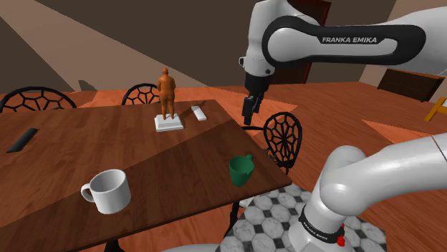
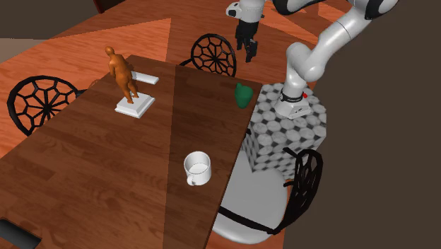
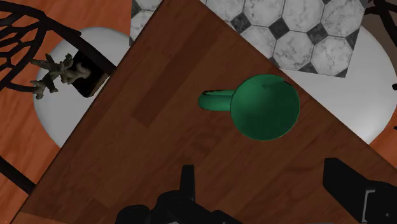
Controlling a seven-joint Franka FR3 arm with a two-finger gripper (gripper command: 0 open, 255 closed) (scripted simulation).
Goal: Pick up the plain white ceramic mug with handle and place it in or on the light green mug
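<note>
White mug (image 1: 109, 191) stands upright near the table's (image 1: 165, 154) front edge, handle toward the shoulder view's left. Green mug (image 1: 241, 170) sits further along, by the corner. Gripper (image 1: 248, 120) hangs high above it, fingers apart, empty. Best approach: cross to the white mug, drop straight down, pinch the rim wall away from the handle.

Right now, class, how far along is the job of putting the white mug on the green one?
Done: nothing. The white mug stands on the table, apart from the green mug. In hand: the open, empty gripper hangs high above the table near the green mug. Left: reach the white mug, grasp, lift, set it on the green one.
</note>
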